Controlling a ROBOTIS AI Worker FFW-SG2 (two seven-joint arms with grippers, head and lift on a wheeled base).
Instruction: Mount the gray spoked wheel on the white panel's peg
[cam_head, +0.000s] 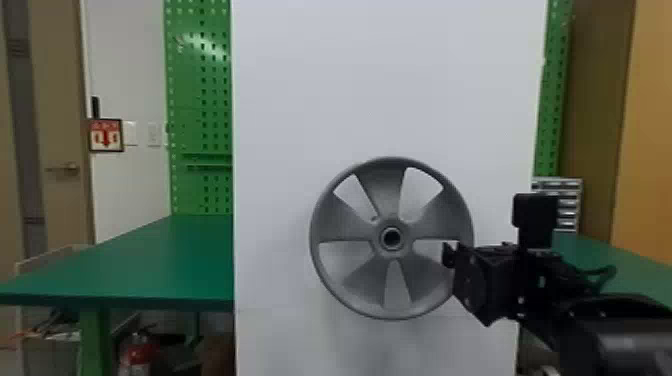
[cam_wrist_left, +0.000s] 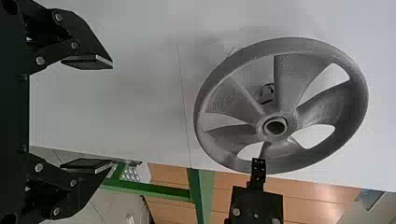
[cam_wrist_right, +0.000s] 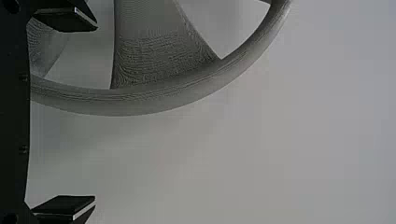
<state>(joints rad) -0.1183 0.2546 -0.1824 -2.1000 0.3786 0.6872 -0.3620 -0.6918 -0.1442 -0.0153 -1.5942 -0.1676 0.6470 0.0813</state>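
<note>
The head camera faces the white panel (cam_head: 310, 90) squarely, left wrist's obliquely, right wrist's closest, all sharing the wheel (cam_head: 384, 192).

One wheel (cam_head: 391, 225) with five spokes (cam_head: 387, 192) before one white panel (cam_head: 385, 90), one sign (cam_head: 105, 135) and one fire extinguisher (cam_head: 137, 352) left of the panel

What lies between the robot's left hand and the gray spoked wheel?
Nothing lies between the left hand and the wheel; the left wrist view shows bare white panel there, with a thin line on it.
</note>
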